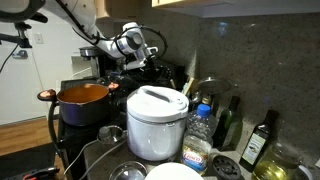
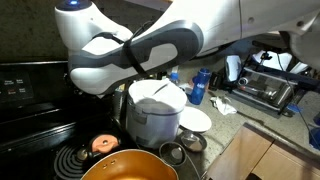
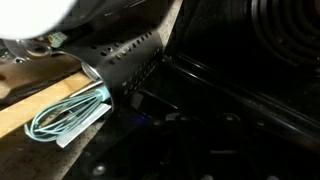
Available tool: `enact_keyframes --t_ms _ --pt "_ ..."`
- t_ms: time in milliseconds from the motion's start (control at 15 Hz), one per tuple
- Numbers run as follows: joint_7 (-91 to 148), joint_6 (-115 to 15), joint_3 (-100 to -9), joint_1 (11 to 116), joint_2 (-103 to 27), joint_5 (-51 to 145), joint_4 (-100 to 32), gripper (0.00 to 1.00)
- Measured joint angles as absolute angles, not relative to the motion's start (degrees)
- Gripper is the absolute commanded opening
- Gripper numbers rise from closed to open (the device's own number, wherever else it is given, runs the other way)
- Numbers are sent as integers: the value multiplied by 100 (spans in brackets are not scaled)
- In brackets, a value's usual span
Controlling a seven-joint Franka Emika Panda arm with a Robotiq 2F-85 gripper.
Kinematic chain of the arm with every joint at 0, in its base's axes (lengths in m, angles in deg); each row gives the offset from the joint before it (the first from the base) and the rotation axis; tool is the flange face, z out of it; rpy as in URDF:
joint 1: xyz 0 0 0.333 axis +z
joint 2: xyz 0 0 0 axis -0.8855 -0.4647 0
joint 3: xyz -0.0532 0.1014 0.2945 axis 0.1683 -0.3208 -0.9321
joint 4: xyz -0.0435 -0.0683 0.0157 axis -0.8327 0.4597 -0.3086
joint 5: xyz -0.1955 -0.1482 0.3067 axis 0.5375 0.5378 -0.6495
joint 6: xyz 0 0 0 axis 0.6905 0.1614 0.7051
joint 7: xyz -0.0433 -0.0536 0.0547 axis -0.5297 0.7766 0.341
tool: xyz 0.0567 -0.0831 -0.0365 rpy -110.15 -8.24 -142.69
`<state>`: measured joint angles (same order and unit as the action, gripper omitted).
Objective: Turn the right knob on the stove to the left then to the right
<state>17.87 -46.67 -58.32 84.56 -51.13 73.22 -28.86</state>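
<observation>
**The stove [image 2: 28,88] sits at the left end of the counter, with the arm reaching toward its back**

In an exterior view the stove fills the left side. Its dark cooktop lies low, with a coil burner [image 2: 45,140] showing. The raised rear section stands behind the cooktop, its long side running across the picture from the left edge toward the middle. I cannot pick out any knob in any view.

A good deal crowds the stove. A copper-orange pot [image 1: 82,98] stands on the cooktop, and in an exterior view it takes up the bottom edge [image 2: 130,166]. A white rice cooker [image 1: 157,122] stands just beside it on the counter. Past the cooker are a clear bottle [image 1: 200,125], a dark bottle [image 1: 229,120] and an olive oil bottle [image 1: 258,140]. A toaster oven [image 2: 270,85] and a blue bottle [image 2: 202,82] stand farther along, well apart from the stove.

The robot's arm [image 2: 135,50] spans much of the foreground and hides part of the rear section. The gripper [image 1: 149,60] hangs above and behind the pot, near the wall. It is too small and dark here for me to tell whether its fingers are apart or together.

The wrist view is dim. It shows the black cooktop surface [image 3: 230,115], a coil burner at the top right and a teal whisk [image 3: 65,118] standing in a perforated holder beside a wooden utensil.
</observation>
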Motion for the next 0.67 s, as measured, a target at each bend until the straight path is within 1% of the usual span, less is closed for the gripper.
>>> enact_keyframes --t_ms 67,200,400,667 --pt "1779 -4670 -5834 8455 -5134 7314 -2886 63" --pt "1729 -4680 -5834 8448 -5136 7305 -2871 76" --pt "1586 -4721 -5834 8424 -5107 7271 -2841 99" --pt "1482 -4760 -5840 8412 -5040 7108 -2841 100"
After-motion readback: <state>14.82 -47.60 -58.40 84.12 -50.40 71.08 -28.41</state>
